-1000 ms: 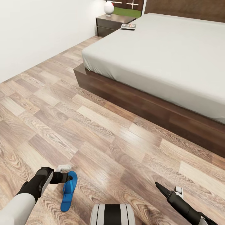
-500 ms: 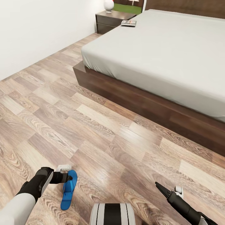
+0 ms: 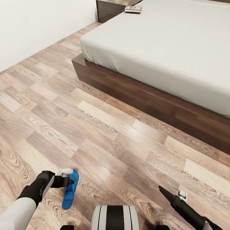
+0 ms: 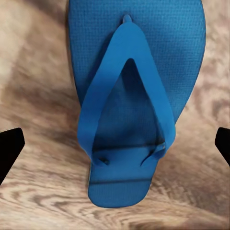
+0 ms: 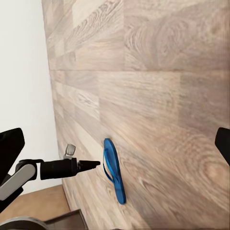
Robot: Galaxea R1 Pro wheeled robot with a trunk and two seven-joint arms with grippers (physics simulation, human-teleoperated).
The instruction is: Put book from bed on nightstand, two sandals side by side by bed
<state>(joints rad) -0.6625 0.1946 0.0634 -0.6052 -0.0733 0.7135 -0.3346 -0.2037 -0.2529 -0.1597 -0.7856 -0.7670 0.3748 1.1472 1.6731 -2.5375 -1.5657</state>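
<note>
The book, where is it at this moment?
In the head view the book lies on the bed, at its far left edge, close to the nightstand.

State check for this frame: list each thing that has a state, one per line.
left gripper: open, fingers wide apart, poised over the sandal, not holding it
right gripper: open, holding nothing
sandal: flat on the wood floor, strap side up, away from the bed
book: lying flat on the bed
bed: smooth grey cover
</note>
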